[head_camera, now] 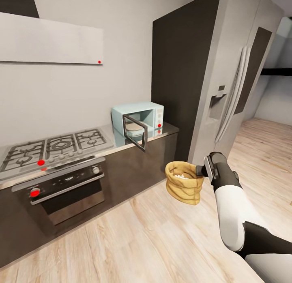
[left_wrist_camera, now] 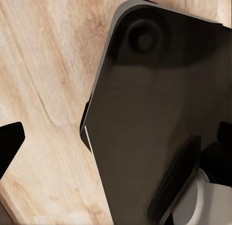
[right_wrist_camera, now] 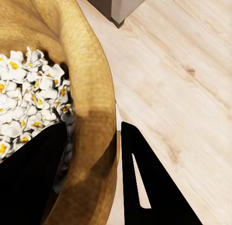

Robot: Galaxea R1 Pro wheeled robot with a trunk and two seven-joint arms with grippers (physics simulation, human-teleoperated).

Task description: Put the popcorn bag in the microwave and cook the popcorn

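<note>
Overhead, from the head view, we see our right gripper (head_camera: 204, 170) holding the popcorn bag (head_camera: 184, 187) by its rolled rim, out in the air above the wooden floor (head_camera: 134, 238) and well apart from the countertop (head_camera: 121, 142); the microwave (head_camera: 138, 121) stands on that countertop with its door swung open toward us, beside the gas hob (head_camera: 52, 147) and near the tall refrigerator (head_camera: 239, 76); white kernels show in the bag's mouth, but we judge the heating still to come, as the bag is outside the microwave.

Through the left wrist view we look down at the floor (left_wrist_camera: 43, 89) past a dark panel of our own body (left_wrist_camera: 159, 113); whether the left claw is spread or pressed together we cannot tell.

Through the right wrist view the fingers (right_wrist_camera: 150, 186) pinch the rim of the bag (right_wrist_camera: 92, 89), one inside against the popped popcorn (right_wrist_camera: 29, 94) and one outside over the floor (right_wrist_camera: 183, 65); the sack looks soft, cloth-like and light, so we judge it will sag and tilt from a one-sided hold; the thick rim is the firmest place to grip, and we should keep the mouth upward lest kernels spill.
</note>
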